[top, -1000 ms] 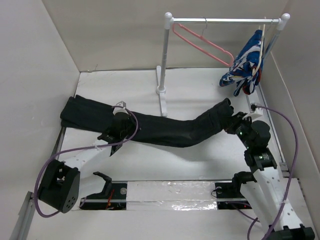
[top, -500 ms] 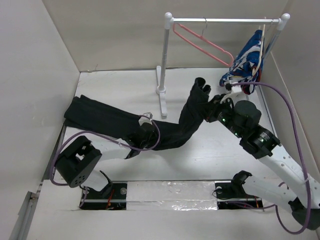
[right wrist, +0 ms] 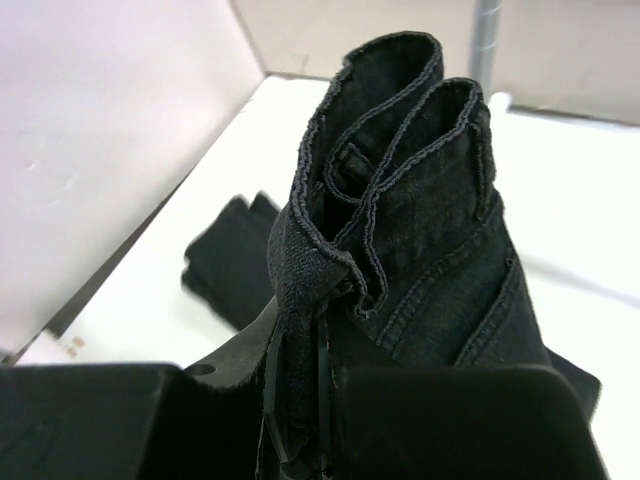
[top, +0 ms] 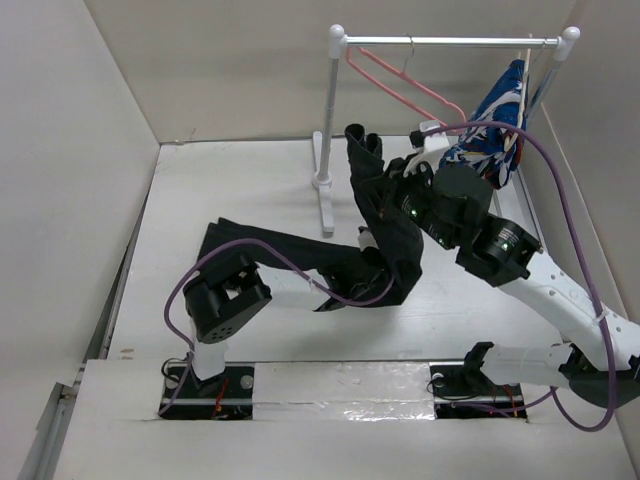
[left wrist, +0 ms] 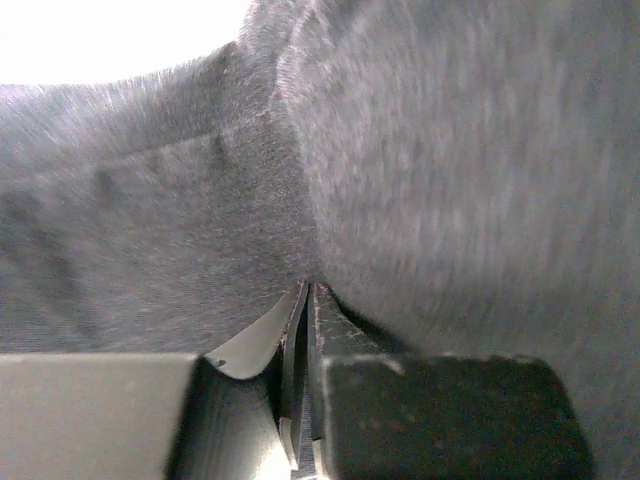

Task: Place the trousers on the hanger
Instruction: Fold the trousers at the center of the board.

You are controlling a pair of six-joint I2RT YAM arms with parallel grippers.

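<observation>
The black trousers [top: 300, 255] lie across the table's middle, their right end raised upright near the rack post. My right gripper [top: 392, 185] is shut on that raised end. In the right wrist view, folded hems [right wrist: 430, 230] stand above the gripper [right wrist: 300, 350]. My left gripper [top: 368, 243] is low in the fold where the cloth turns upward. In the left wrist view it [left wrist: 306, 295] is shut, with the cloth [left wrist: 450, 150] pressed round its tips and filling the view. The pink hanger [top: 405, 85] hangs empty on the rail, behind and above the raised end.
A white clothes rack [top: 450, 42] stands at the back, its left post [top: 326, 120] and foot close beside the raised cloth. A blue, white and red patterned garment [top: 495, 125] hangs at the rail's right end. White walls close in the table.
My right gripper has lifted the trousers' right end up and leftward towards the rack. My left gripper has moved right along the trousers, and their left end has been dragged right.
</observation>
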